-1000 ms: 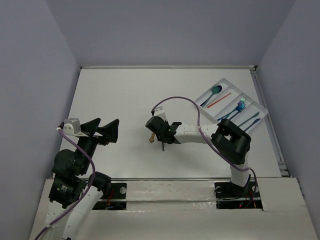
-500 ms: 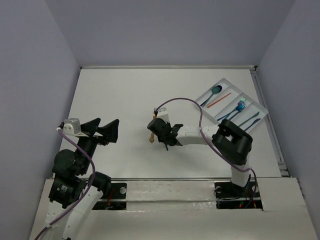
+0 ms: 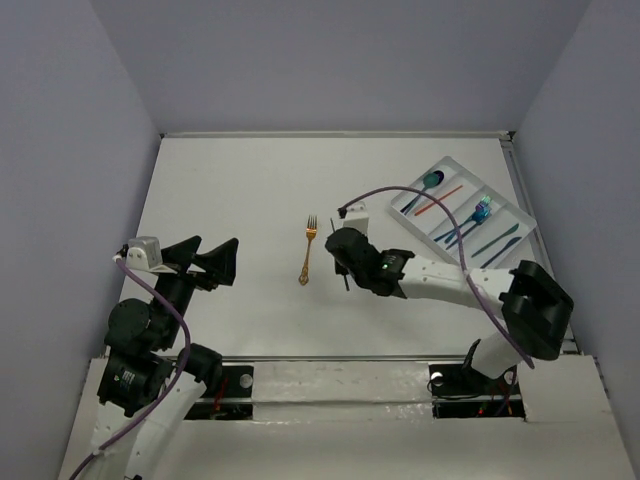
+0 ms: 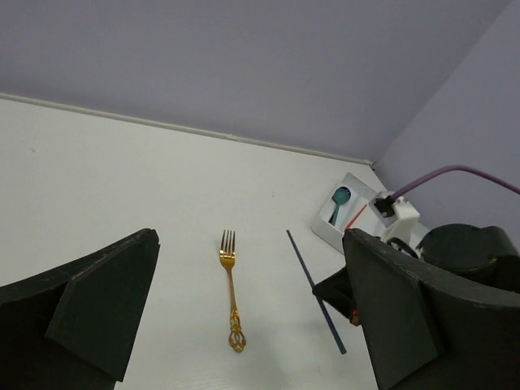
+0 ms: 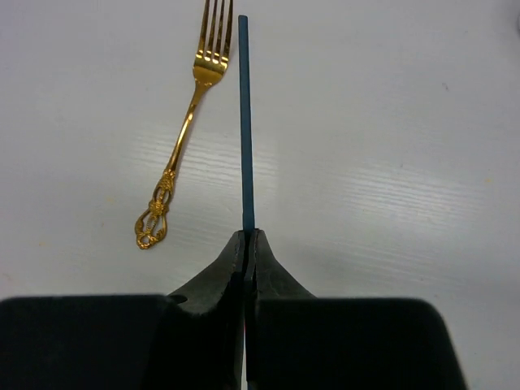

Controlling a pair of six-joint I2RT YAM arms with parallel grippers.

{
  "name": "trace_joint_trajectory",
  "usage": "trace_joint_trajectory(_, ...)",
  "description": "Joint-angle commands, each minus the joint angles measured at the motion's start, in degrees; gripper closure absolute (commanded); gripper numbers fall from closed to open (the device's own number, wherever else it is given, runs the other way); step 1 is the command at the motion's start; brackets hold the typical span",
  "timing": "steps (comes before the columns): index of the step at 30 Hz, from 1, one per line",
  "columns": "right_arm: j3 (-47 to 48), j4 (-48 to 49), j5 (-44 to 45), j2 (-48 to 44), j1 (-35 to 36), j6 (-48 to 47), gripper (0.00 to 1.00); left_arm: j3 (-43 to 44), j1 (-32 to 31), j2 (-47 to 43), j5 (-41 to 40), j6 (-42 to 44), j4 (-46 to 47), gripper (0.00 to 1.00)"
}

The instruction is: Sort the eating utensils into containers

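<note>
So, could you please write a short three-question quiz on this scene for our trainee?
1. True or false: the gold fork lies inside the white divided tray.
2. The right gripper is shut on: A) the gold fork; B) a thin dark blue utensil; C) nothing.
3. Is the left gripper open or shut?
Key: 1 false; 2 B; 3 open.
</note>
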Motion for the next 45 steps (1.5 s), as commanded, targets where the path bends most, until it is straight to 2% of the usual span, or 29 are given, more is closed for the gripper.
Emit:
trace_joint_trajectory(1,-5.2,6.7,-1.6,-8.5,-4.0,0.8,1.00,-0.8,0.3,-0.3,0.7,0.3,2.8,0.01)
trace_joint_trajectory(6,-8.2,8.0,-3.6,-14.9,-9.7,0.5,1.00,-0.8,0.3,-0.5,1.2,0.3,2.8,0.01)
trace_joint_trajectory(9,-11.6,11.7,-8.7,-19.1,-17.6,0.3,1.00,-0.8,0.3,-0.9,1.4,0.4,2.9,0.01)
trace_joint_trajectory(13,-13.1,17.0,-10.6,-21.2,-29.3,0.0,1.00,-0.8,0.3,-1.1,1.1,0.4,2.8,0.01)
trace_joint_trajectory(20,-11.5,22.1,-11.0,-18.1,-42.9,-0.1,1.00,-0.8,-0.3,-2.4,0.8,0.4,2.8,0.01)
trace_joint_trajectory(27,-9.4,25.8,-15.6,-9.9,-56.3,4.4,1.00,-0.8,-0.3,-1.0,1.1,0.5,2.8,0.01)
trace_joint_trajectory(31,-9.0,28.7,-20.3,-4.7,-60.5,8.4,1.00,-0.8,-0.3,0.0,1.8,0.7,3.0,0.01)
trace_joint_trajectory(45,-5.6,33.1,-26.3,4.9,-61.1,12.2,0.98,-0.7,-0.3,0.9,1.9,0.6,2.9,0.01)
